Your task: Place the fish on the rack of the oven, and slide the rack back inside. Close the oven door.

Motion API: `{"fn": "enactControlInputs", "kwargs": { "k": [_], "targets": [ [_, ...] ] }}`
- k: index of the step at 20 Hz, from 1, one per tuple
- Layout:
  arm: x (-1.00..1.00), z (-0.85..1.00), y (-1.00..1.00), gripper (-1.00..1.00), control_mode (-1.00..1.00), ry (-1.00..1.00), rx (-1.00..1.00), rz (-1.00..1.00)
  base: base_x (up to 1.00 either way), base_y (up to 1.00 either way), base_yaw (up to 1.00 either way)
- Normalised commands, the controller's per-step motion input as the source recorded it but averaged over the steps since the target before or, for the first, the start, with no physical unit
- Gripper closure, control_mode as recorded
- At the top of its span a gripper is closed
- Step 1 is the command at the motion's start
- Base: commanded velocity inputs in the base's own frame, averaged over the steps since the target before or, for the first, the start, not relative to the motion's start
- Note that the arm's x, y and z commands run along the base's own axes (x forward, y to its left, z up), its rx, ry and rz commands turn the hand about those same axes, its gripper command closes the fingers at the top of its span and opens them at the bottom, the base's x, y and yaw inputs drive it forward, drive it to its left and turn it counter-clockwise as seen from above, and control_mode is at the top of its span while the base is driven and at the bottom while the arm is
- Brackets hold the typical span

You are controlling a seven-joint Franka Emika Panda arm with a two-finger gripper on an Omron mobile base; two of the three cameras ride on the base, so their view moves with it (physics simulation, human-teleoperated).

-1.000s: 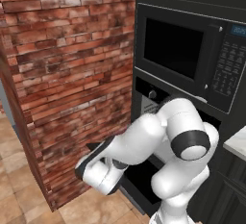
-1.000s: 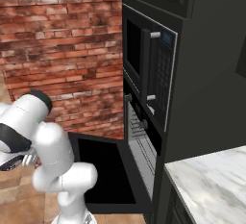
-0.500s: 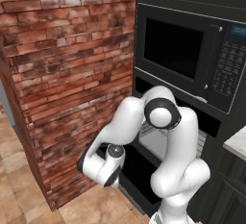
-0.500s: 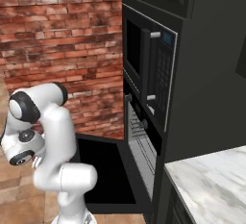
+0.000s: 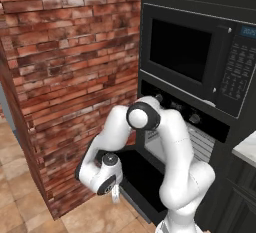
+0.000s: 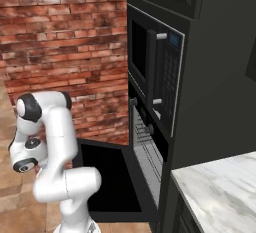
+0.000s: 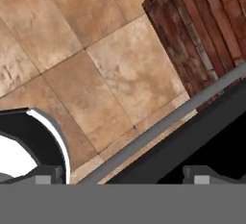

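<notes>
The wide black oven door (image 6: 107, 182) with its grey bar handle (image 7: 158, 130) is seen folded down flat, in front of the black wall oven (image 6: 147, 147). The light-grey wire rack (image 6: 142, 138) sits inside the oven. The gripper (image 7: 124, 174) is held low over the handle and the brown tile floor (image 7: 91, 55), with its dark fingers (image 7: 199, 175) spread wide and nothing between them.

A red brick wall (image 5: 70, 67) stands left of a tall black cabinet column (image 6: 215, 77), and tan stone floor tiles (image 7: 96, 64) run along its foot. A built-in black microwave (image 5: 195, 57) sits in the column, and a white marble countertop (image 6: 220, 192) lies at the right.
</notes>
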Motion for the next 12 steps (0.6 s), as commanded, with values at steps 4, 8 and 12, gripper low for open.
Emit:
{"fn": "enactControlInputs", "kwargs": {
  "k": [4, 8, 12],
  "targets": [
    [-0.01, -0.58, 1.00, -1.00, -1.00, -0.21, -0.49, -0.15, 0.00, 0.00, 0.00],
    [0.00, -0.50, 1.00, -1.00, -1.00, -0.26, -0.51, -0.19, 0.00, 0.00, 0.00],
    [0.00, -0.45, 1.00, -1.00, -1.00, -0.31, -0.53, -0.21, 0.00, 0.00, 0.00]
  ]
}}
